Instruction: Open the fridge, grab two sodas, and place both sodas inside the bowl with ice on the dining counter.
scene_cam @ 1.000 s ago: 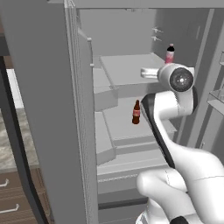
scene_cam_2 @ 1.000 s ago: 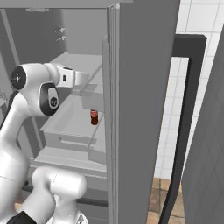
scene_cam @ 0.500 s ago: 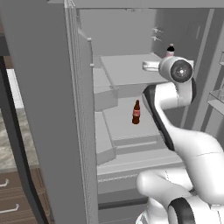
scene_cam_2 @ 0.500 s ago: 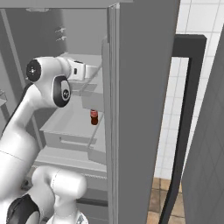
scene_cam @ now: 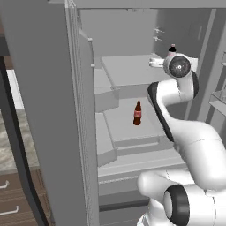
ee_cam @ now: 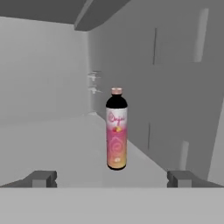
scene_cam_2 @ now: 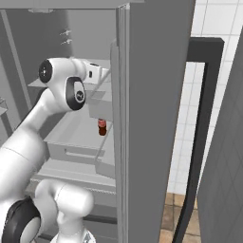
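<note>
While the fridge (scene_cam: 53,110) stands open, no soda has been taken: one bottle (ee_cam: 116,129) stands upright at twelve o'clock of the wide-open gripper (ee_cam: 111,178) on the grey upper shelf (ee_cam: 52,144); another (scene_cam: 137,113) waits on a lower shelf. White wall tiles (scene_cam_2: 209,19) are seen at two o'clock.
</note>
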Robot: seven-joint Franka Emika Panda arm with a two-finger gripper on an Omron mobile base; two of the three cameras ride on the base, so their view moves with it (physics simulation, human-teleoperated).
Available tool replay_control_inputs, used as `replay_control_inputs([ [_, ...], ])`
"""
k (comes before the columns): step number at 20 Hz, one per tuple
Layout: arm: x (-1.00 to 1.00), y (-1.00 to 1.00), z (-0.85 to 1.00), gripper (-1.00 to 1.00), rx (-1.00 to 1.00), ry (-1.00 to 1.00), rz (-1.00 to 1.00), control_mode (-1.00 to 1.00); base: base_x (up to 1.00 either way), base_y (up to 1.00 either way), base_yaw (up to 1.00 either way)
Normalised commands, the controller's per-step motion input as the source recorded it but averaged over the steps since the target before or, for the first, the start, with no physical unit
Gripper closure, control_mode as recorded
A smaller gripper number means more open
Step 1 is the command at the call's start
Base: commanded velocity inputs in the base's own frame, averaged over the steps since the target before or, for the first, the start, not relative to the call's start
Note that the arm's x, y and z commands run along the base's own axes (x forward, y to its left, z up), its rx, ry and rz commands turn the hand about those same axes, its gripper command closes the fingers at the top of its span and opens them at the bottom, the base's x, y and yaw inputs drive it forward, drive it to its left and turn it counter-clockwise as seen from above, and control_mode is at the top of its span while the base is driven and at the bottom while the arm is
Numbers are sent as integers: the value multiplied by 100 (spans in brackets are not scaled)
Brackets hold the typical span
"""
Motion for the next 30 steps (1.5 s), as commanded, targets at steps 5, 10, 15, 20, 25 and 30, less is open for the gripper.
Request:
replay_control_inputs([
  [5,14,10,0,-100,0,0,-21,-100,0,0,0],
  [10,13,9,0,-100,0,0,-17,-100,0,0,0],
  [15,27,0,0,-100,0,0,-4,-100,0,0,0],
  [20,41,-3,0,-100,0,0,0,-100,0,0,0],
  [25,34,-32,0,-100,1,0,0,-100,0,0,0],
  [30,24,-24,0,-100,0,0,0,-100,0,0,0],
])
